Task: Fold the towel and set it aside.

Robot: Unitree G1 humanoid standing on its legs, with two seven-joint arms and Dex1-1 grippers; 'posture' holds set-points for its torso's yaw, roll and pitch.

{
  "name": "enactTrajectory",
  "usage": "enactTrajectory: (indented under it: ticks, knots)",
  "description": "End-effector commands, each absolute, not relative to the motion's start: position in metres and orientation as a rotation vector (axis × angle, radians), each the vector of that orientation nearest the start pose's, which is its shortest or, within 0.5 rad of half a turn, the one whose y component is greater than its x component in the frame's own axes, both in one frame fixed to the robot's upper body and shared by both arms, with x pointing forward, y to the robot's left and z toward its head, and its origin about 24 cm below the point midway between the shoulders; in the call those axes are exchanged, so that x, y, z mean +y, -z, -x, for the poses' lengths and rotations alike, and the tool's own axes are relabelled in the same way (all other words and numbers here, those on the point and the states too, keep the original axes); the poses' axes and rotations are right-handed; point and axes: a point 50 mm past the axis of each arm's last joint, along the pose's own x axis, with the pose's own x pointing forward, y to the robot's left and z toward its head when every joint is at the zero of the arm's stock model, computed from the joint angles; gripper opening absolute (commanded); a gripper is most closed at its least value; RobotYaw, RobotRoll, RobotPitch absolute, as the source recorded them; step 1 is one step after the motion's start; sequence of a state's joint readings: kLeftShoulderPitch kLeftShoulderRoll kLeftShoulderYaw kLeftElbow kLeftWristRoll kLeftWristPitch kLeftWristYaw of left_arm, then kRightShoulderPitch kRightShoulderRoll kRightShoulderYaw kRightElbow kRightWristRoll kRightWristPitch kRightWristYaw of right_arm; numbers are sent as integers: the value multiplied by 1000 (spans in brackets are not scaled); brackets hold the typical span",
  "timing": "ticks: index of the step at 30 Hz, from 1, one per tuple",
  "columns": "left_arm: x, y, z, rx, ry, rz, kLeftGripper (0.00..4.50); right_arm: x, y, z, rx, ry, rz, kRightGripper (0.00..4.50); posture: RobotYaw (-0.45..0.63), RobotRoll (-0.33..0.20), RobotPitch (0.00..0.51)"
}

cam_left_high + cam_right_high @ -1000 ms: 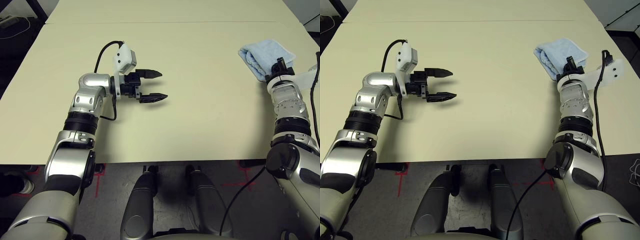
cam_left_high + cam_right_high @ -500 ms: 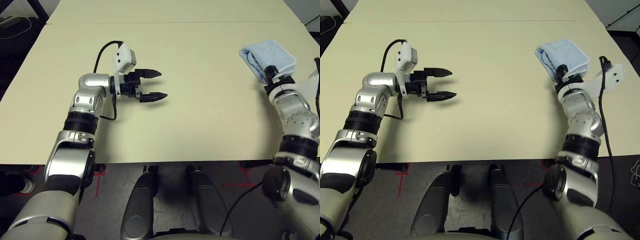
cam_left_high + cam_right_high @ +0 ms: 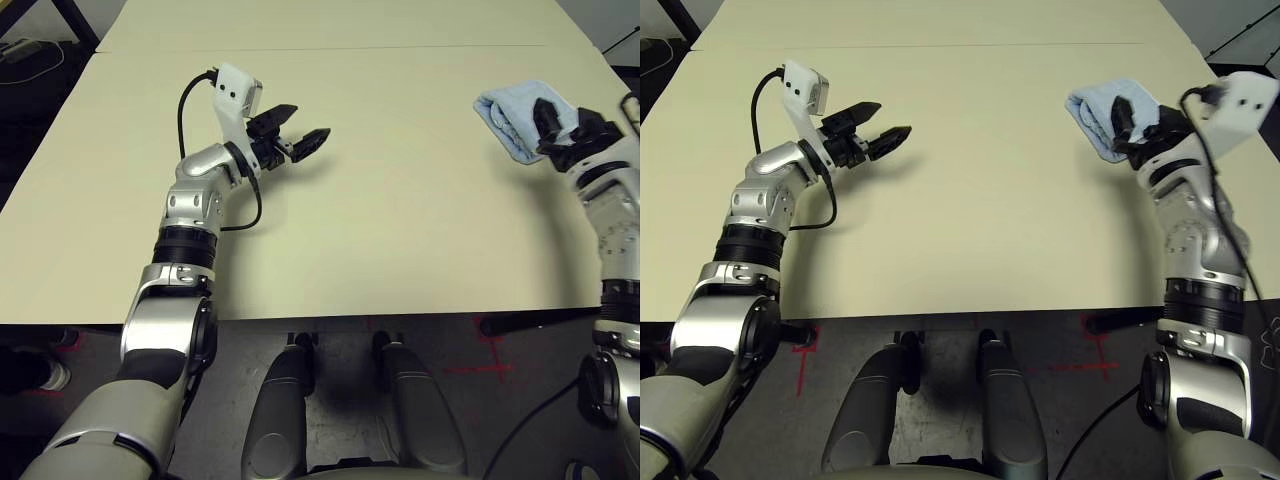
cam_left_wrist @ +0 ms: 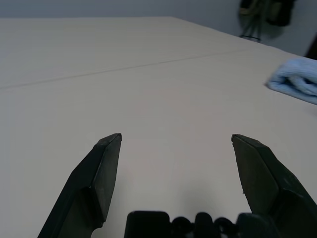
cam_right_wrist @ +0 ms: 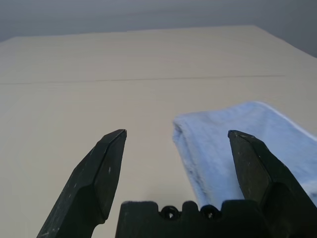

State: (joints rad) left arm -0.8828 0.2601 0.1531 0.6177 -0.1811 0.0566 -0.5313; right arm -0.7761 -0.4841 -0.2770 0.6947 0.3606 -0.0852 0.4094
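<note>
Left arm's swung up and away from the edge since a moment ago, its jaws [image 4: 176,136] spread wide over the counter [image 3: 380,220]. Folded light blue towel [image 3: 515,110] sits far right, layered, kinda fluffy, white edging showing. Right jaws [image 5: 177,134] are wide apart too, right by it.

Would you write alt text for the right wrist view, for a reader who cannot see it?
Folded light blue towel lying on a pale table, with the open black fingers of the robot's right gripper in the foreground, one partly in front of the cloth.
</note>
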Motion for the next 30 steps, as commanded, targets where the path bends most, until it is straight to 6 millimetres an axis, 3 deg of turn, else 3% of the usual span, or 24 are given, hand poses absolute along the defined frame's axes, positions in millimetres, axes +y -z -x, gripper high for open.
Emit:
enactTrajectory:
  ticks: [1, 5, 10, 17, 24, 30]
  knots:
    - [173, -183, -391, -294, 252, -63, 4500, -264, -170, -376, -332, -136, 8, 4479, 61, 0, 261]
    - [192, -178, -393, -363, 17, -84, 4500, -251, -163, -383, -343, -124, 31, 4479, 48, 0, 262]
    - [211, -163, -394, -336, -95, -73, 4500, -240, -156, -388, -326, -69, -4, 4479, 23, 0, 245]
    - [221, -156, -396, -287, -81, -63, 4500, -253, -152, -385, -336, 50, -58, 4479, -1, 0, 226]
    - [230, -158, -395, -278, -21, -63, 4500, -260, -160, -383, -363, 42, -48, 4479, -7, 0, 219]
    - [233, -157, -393, -301, -41, -26, 4500, -255, -154, -383, -343, 8, -36, 4479, -2, 0, 217]
